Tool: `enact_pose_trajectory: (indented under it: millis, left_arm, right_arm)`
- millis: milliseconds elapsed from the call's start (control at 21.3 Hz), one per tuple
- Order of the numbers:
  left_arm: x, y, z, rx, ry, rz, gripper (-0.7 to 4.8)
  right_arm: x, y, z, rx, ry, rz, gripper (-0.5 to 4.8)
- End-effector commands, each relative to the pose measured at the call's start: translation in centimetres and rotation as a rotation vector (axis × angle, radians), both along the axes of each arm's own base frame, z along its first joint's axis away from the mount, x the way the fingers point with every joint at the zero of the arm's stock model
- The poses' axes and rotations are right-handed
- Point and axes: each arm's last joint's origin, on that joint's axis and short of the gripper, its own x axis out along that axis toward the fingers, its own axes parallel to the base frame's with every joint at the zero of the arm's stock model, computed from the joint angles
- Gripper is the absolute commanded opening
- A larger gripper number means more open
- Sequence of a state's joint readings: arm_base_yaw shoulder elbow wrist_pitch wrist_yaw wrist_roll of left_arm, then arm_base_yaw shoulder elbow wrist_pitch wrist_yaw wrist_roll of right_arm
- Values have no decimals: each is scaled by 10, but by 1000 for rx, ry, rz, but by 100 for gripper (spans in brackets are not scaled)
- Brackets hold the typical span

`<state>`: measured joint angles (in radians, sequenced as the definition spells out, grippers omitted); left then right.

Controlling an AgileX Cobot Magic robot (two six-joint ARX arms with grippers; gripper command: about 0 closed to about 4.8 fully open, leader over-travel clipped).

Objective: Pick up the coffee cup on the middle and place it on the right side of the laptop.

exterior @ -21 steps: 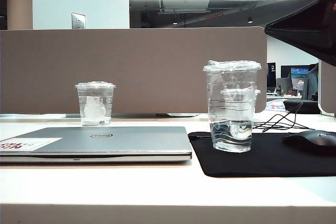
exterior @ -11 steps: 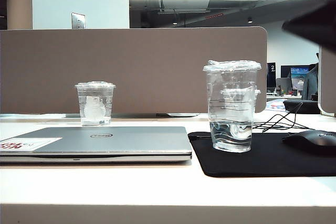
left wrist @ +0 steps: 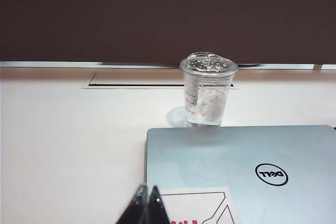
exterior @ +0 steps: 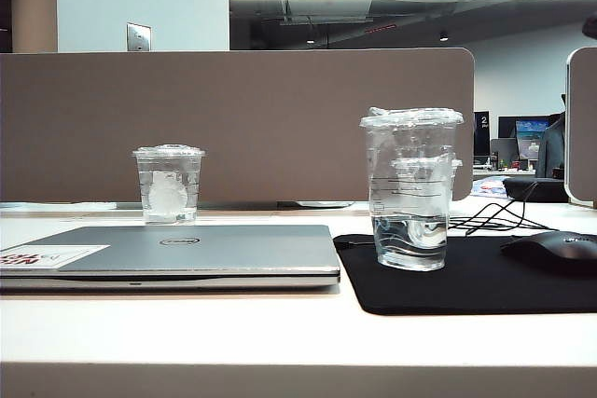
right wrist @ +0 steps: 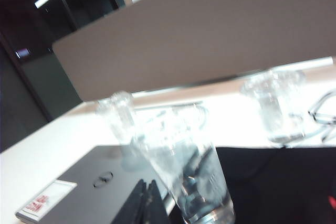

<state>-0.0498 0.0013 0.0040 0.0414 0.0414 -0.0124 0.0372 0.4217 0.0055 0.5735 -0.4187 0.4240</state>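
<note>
**Cup set down on the mat: few risks left, all near the laptop edge**

The coffee cup (exterior: 411,188) stands upright on the black mouse mat (exterior: 485,281), near the mat's edge that faces the laptop (exterior: 187,251), so it already sits to the laptop's right. It holds a little liquid and its flat lid is on. Neither arm shows in the exterior view.

The right gripper (right wrist: 148,199) has its fingers pressed together with nothing between them. In its wrist view it sits just beside the cup's lower wall, though blur hides whether they touch. The left gripper (left wrist: 147,205) is likewise shut and empty, above the laptop's corner that bears the white sticker (left wrist: 197,205).

What could go wrong, as I judge it:
- A sideways sweep of the right arm could clip the tall, light cup, tip it, and send liquid toward the laptop.
- The soft mat may let the cup rock if nudged.
- The black mouse (exterior: 552,251) and its cables lie near the mat's far edge and could snag an arm.
- 2 shorter cups, 1 behind the laptop (exterior: 169,183), could be mistaken for the target.
</note>
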Motion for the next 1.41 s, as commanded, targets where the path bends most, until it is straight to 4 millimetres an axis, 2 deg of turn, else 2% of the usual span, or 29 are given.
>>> enact_pose_trajectory:
  millis: [47,94,235,657,891,1220,1407]
  left_arm:
    - [0,0,2,3,-15,1,-5]
    - [0,0,2,3,-15,1,-5]
    - [0,0,2,3,-15,1,-5]
    - [0,0,0,5,3,-4,-5]
    - [0,0,0,5,4,-4,-5]
    - [0,0,0,5,4,-4,-5]
    - [0,0,0,5,4,-4,-5]
  right_arm:
    - [-7,-3,-6,6,63,-114,-3]
    - [-13,-6,-4,18,41,-194,-2]
    - [-24,-9,-4,-19,-1,-290,0]
    - [-22,-11,-12,-96,58,-342,-1]
    - [-22,-14,-14,-266,48,-485,-1]
    - [-23,-22,-15,-280,79,-668,-1]
    - [-23,-27,-15,-297,61,-621,-1]
